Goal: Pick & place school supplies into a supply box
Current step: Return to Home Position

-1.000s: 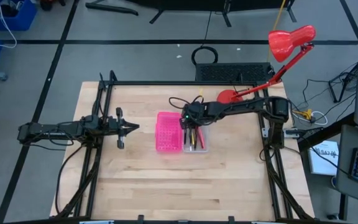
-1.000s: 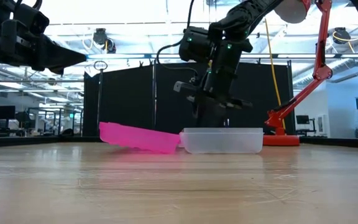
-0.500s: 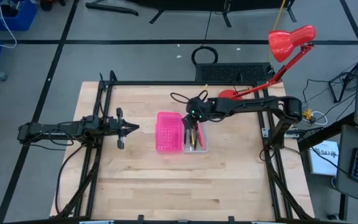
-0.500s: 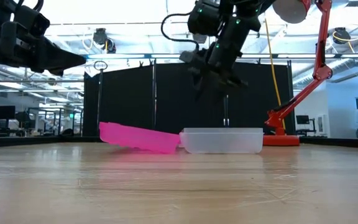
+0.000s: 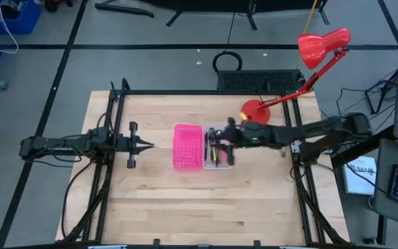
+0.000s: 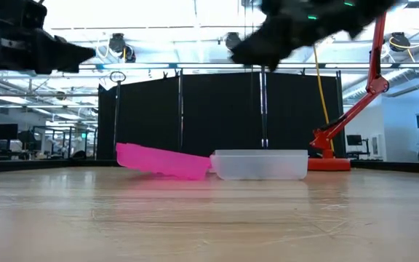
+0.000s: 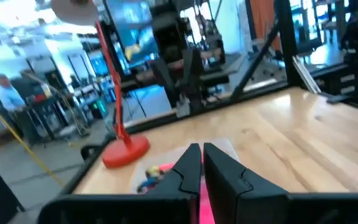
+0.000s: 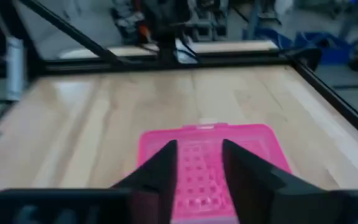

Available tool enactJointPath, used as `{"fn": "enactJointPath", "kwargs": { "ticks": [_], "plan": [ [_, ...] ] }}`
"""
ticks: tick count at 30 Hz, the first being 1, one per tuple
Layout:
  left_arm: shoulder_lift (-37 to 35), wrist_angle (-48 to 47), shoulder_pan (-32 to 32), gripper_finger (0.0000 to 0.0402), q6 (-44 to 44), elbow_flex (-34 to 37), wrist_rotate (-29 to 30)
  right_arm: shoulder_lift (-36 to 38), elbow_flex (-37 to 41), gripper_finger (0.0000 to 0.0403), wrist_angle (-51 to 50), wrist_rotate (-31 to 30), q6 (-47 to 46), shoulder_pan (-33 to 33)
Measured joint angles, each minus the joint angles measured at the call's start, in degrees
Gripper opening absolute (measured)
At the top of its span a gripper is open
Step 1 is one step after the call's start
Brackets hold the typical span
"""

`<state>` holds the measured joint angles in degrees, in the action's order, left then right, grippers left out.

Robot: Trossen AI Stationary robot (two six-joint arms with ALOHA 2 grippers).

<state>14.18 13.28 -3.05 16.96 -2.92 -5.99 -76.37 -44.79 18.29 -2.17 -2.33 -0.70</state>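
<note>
my right gripper (image 8: 199,152) hangs high over the table, above the supply box (image 5: 221,163), fingers spread apart and holding nothing. the pens and pencils (image 5: 215,152) lie inside the clear box. a pink perforated panel (image 5: 187,146) lies tilted just beside the box. a red desk lamp (image 5: 253,109) stands near, behind the box. my left gripper (image 5: 146,144) waits on the panel's far side, fingers nearly together, empty.

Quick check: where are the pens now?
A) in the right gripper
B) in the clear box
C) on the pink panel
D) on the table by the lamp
B: the high view shows the pens lying in the clear box beside the pink panel; the right gripper, up over the box, is open and empty.
</note>
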Motion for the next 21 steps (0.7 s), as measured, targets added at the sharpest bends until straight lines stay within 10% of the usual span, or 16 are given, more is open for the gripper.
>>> {"fn": "enactJointPath", "kwargs": {
  "ticks": [5,21],
  "plan": [
    [0.0,4.5,0.0,0.0006,2.5,0.0,-1.7,12.5,14.1,0.0011,9.2,-0.7,0.5,-0.4],
    [0.2,4.7,-3.6,0.0002,-4.3,2.3,5.2,44.2,41.8,0.0000,23.6,-0.8,1.1,-2.6]
  ]
}}
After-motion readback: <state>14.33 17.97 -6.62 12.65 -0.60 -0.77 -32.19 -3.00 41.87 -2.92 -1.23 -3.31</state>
